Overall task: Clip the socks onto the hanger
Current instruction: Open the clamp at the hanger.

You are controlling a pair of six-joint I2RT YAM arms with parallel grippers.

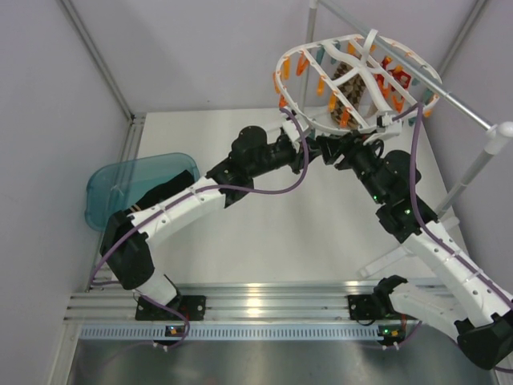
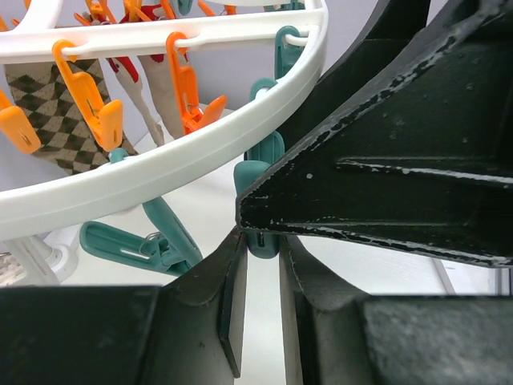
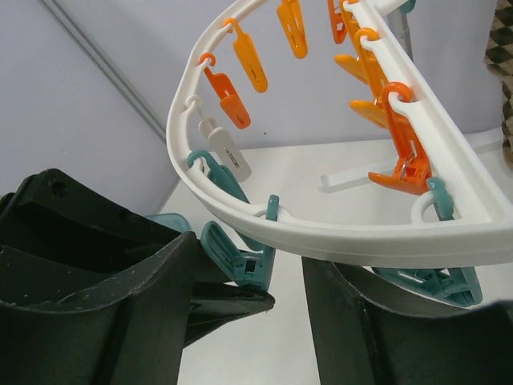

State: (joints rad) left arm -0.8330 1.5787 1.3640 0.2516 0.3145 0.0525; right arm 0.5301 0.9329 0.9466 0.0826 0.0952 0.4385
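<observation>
The white hanger [image 1: 371, 44] hangs at the back right, fringed with orange and teal clips; its rim also shows in the left wrist view [image 2: 160, 172] and the right wrist view [image 3: 361, 237]. My left gripper [image 1: 314, 146] [image 2: 260, 241] is under the near rim, its jaws nearly closed on the lower end of a teal clip [image 2: 258, 168] [image 3: 236, 257]. My right gripper [image 1: 330, 151] [image 3: 250, 273] faces it from the right, open wide around that same clip, holding nothing. The black socks are in the teal basket.
A brown patterned sock [image 1: 349, 88] [image 2: 64, 120] hangs inside the hanger. A grey pole stand [image 1: 473, 172] holds the hanger at the right. A teal plastic basket [image 1: 136, 188] sits at the table's left edge.
</observation>
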